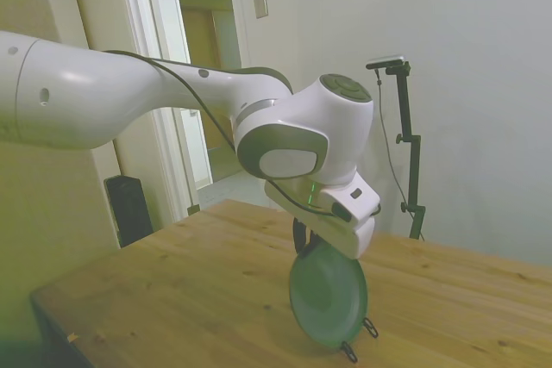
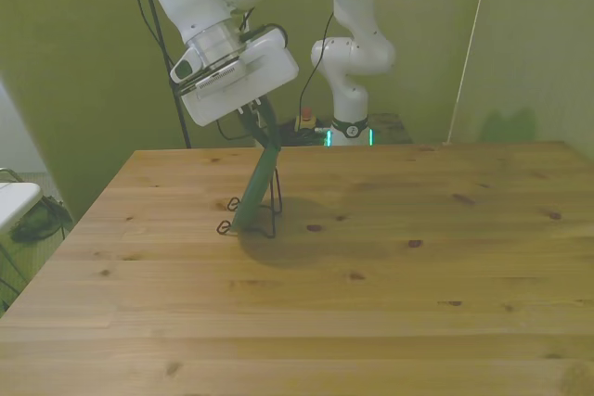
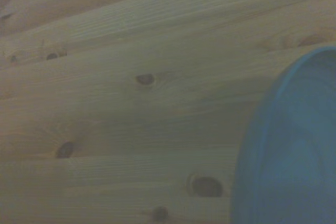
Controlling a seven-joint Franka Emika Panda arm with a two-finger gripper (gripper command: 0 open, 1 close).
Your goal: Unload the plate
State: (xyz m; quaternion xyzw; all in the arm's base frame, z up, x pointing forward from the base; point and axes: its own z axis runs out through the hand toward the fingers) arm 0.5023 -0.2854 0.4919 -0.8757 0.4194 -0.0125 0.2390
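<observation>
Plate (image 1: 328,295) standing on edge in wire stand (image 1: 360,339), tilted, leaning toward the front view's left at its base. Seen edge-on in the front view as a slanted green strip (image 2: 260,183); broad face visible in the side view. Lower rim seated in the stand, near the table (image 1: 172,290) surface. Stand feet resting on the wood just below the plate's bottom edge.

Gripper (image 1: 304,243) positioned at the plate's upper rim, directly above the stand. Dark fingers reaching down from the white gripper head to the top of the rim (image 2: 258,127). Finger state: cannot tell. Contact point hidden behind the gripper head in the side view and too small and dark to resolve in the front view. Grasp on the rim likely, judging by position, but not confirmed.

Wrist view: blurred curved rim of the plate (image 3: 294,145) against wood planks with dark knots; nothing further resolved.

Task progress, as judged: early to middle. Approach to the plate complete. Plate not yet unloaded, its bottom edge apparently within the stand. Remaining: secure hold on the upper rim, lift clear of the stand wires, lay down on the table beside the stand, release.
</observation>
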